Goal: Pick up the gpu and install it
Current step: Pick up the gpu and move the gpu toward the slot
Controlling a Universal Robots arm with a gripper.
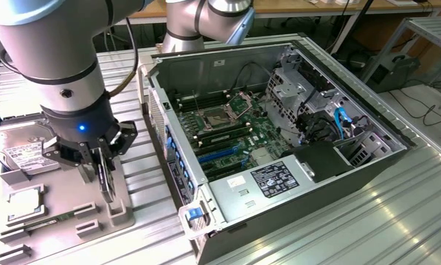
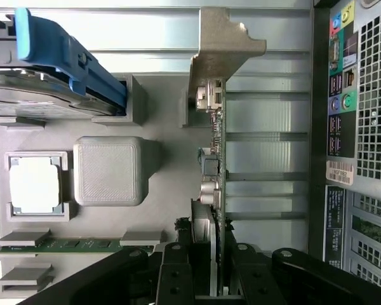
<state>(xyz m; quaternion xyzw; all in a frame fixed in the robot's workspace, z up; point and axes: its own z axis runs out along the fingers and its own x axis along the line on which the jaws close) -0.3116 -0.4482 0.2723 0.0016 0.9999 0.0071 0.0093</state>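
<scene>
The gpu [image 1: 107, 185] is a thin dark card standing on edge over the grey holder tray [image 1: 66, 221] at the exterior view's left. My gripper [image 1: 103, 170] comes down on it from above, with a finger on each face of the card. In the wrist view the gpu [image 2: 217, 159] shows edge-on, its pale metal bracket [image 2: 222, 57] at the far end and my gripper [image 2: 214, 279] shut on the near end. I cannot tell whether its lower edge still rests in the tray's slot.
The open computer case [image 1: 353, 105] lies on its side at the exterior view's right, motherboard [image 1: 228, 130] and blue slots [image 1: 220, 155] exposed. Its rear panel [image 2: 362, 127] is close beside the card. The tray also holds a hard drive [image 1: 17, 152], a processor [image 2: 35, 184] and a memory stick [image 2: 76, 244].
</scene>
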